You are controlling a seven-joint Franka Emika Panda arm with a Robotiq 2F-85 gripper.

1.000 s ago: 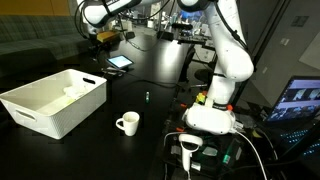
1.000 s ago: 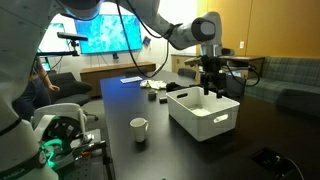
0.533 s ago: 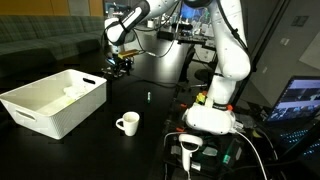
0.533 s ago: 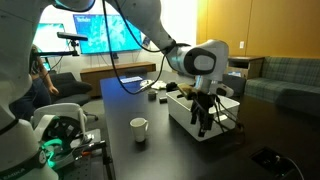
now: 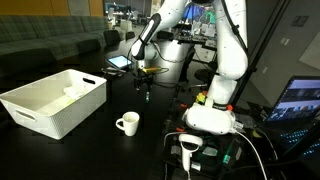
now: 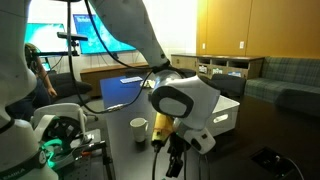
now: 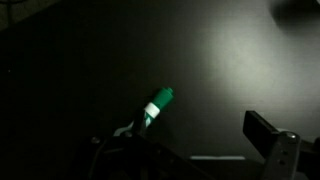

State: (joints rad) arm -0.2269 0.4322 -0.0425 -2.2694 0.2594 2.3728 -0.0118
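Green-capped marker (image 7: 155, 108) lies flat on dark table (image 7: 230, 60), right of white bin (image 5: 55, 100), beyond mug (image 5: 127, 123). Gripper (image 5: 146, 90) hovers just above, jaws spread, holding nothing. Prob. light, stiff, smooth, may roll; pinch across barrel mid-length.

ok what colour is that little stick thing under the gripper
The stick is green with a white band, best seen in the wrist view.
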